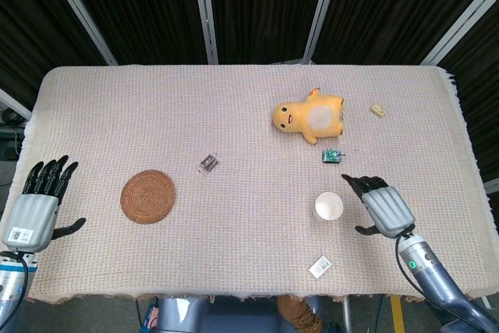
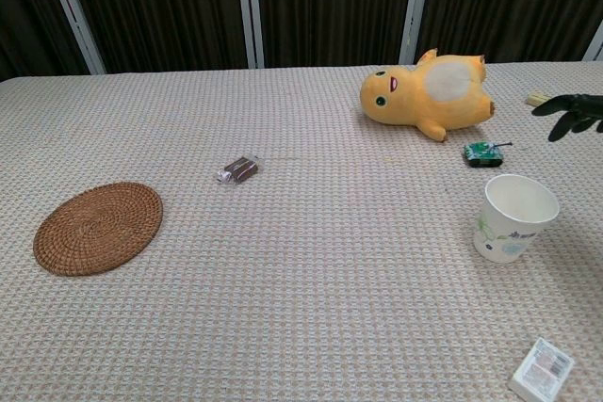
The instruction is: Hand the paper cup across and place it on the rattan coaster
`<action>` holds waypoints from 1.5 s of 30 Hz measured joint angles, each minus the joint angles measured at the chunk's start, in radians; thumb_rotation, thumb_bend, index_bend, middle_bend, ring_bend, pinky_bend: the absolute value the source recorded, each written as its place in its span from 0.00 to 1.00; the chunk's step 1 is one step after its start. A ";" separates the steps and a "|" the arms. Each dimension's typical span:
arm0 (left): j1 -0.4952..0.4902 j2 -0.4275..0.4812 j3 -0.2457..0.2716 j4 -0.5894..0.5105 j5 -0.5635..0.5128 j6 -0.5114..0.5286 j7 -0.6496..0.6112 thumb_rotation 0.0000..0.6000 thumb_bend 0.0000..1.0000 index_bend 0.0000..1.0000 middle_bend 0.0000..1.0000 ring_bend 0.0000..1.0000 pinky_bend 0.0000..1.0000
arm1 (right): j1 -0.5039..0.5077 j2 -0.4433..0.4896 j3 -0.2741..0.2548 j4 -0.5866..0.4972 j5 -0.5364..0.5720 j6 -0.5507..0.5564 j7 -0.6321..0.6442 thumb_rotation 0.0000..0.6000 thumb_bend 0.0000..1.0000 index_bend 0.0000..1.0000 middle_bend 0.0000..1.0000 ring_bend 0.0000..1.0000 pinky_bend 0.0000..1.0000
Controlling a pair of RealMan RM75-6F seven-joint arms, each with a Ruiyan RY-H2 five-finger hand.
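A white paper cup [image 1: 328,207] [image 2: 513,217] stands upright on the woven tablecloth, right of centre. My right hand [image 1: 381,204] hovers just to the right of it, fingers apart and empty, a small gap between them and the cup; in the chest view only its dark fingertips [image 2: 571,115] show at the right edge. The round rattan coaster [image 1: 148,196] [image 2: 98,228] lies flat on the left side. Near the table's left front corner my left hand [image 1: 37,210] is spread and holds nothing.
A yellow plush toy [image 1: 309,117] lies behind the cup, with a small green toy tank [image 1: 332,155] between them. A wrapped candy [image 1: 208,163] sits near the middle, a white packet [image 1: 320,267] at the front edge, a small beige block [image 1: 378,111] far right.
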 measured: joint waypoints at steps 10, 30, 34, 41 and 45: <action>-0.003 0.006 -0.012 0.005 -0.036 -0.021 -0.004 1.00 0.00 0.00 0.00 0.00 0.00 | 0.048 -0.121 -0.003 0.087 0.064 -0.034 -0.081 1.00 0.06 0.17 0.26 0.25 0.25; -0.002 0.024 -0.012 -0.011 -0.031 -0.025 -0.032 1.00 0.00 0.00 0.00 0.00 0.00 | 0.101 -0.180 0.029 0.050 0.042 0.005 -0.066 1.00 0.20 0.33 0.43 0.37 0.28; -0.001 0.032 -0.011 -0.013 -0.029 -0.027 -0.049 1.00 0.00 0.00 0.00 0.00 0.00 | 0.148 -0.189 0.077 -0.014 0.100 -0.022 -0.109 1.00 0.21 0.33 0.43 0.37 0.28; -0.002 0.047 -0.018 -0.013 -0.040 -0.033 -0.085 1.00 0.00 0.00 0.00 0.00 0.00 | 0.240 -0.255 0.133 -0.054 0.226 -0.090 -0.197 1.00 0.21 0.33 0.43 0.37 0.28; -0.004 0.054 -0.023 -0.010 -0.052 -0.041 -0.098 1.00 0.00 0.00 0.00 0.00 0.00 | 0.296 -0.335 0.142 -0.035 0.313 -0.115 -0.274 1.00 0.21 0.33 0.43 0.38 0.28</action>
